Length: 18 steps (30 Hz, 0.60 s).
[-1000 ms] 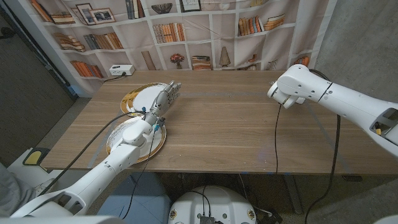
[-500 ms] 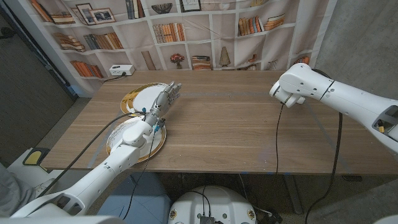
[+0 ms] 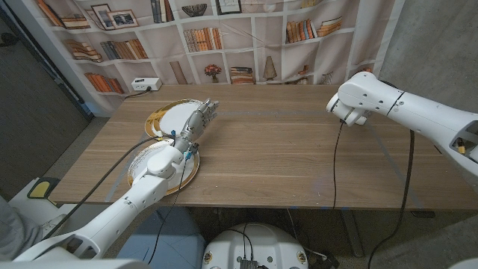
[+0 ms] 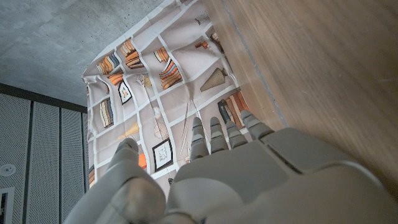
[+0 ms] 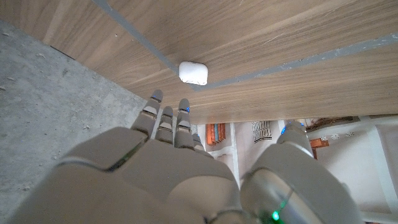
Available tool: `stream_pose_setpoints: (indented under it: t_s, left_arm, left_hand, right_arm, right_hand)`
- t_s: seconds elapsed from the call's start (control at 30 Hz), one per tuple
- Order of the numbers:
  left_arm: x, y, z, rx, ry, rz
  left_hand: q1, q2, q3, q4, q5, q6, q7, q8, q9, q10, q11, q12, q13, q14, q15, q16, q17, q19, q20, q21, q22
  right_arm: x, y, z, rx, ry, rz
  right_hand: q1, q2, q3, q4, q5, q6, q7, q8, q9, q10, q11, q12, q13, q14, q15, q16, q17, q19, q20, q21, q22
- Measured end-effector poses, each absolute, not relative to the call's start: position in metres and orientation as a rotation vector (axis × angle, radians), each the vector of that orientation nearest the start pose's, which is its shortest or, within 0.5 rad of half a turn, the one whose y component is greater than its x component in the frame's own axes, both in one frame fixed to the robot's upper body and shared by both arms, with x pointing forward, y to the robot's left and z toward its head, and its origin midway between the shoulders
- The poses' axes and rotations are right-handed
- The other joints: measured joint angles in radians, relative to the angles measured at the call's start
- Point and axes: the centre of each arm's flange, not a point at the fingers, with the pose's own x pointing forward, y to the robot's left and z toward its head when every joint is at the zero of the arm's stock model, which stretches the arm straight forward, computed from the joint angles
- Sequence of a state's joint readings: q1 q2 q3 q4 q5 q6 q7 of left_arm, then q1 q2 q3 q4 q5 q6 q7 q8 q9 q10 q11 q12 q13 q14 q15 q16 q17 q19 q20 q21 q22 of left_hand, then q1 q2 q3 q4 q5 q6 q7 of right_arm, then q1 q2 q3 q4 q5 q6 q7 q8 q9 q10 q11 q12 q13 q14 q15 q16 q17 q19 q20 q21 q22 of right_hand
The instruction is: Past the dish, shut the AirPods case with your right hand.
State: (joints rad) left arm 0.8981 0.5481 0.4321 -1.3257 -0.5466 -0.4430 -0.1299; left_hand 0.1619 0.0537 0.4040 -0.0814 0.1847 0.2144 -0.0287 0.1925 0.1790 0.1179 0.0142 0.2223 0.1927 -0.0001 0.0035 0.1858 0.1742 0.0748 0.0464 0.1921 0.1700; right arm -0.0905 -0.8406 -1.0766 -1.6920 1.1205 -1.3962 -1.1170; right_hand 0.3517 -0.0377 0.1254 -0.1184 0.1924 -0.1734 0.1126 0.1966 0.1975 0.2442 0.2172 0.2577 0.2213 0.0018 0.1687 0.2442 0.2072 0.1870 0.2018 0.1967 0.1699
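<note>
A small white AirPods case (image 5: 193, 73) lies on the wood near a grey line, close to the table's edge, and looks like one closed rounded block. My right hand (image 5: 186, 168) hovers short of it, fingers (image 5: 166, 121) stretched toward it and apart, holding nothing. In the head view my right wrist (image 3: 355, 103) hangs above the table's far right part and covers the spot beyond it. My left hand (image 3: 197, 119) reaches over the edge of the far dish (image 3: 166, 117), fingers straight and empty, and its palm (image 4: 249, 180) fills the lower part of the left wrist view.
A second gold-rimmed plate (image 3: 142, 161) sits under my left forearm near the front left edge. A black cable (image 3: 333, 164) hangs from my right arm down over the table. A bookshelf-print curtain (image 3: 246, 37) stands behind the far edge.
My right arm has drifted a little to the right and farther from me. The left arm and both plates have stayed put.
</note>
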Motion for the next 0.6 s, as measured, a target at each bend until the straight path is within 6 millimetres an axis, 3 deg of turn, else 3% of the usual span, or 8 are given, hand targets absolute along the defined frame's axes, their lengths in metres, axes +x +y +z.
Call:
stream_pose_setpoints:
  t_s: [0.6]
  left_arm:
    - [0.618,0.261,-0.054,0.123,-0.690,-0.353]
  left_hand:
    - [0.000,0.000,-0.003,-0.003,0.000,0.005,0.005,0.000,0.000,0.000,0.000,0.000,0.000,0.000,0.000,0.000,0.000,0.000,0.000,0.000,0.000]
  right_arm:
    - [0.599,-0.315,0.085,-0.935,0.361,-0.607]
  right_hand:
    - [0.006,0.023,0.000,0.000,0.000,0.000,0.000,0.000,0.000,0.016,0.002,0.000,0.005,-0.021,0.014,-0.016,0.005,0.000,0.000,0.000,0.000]
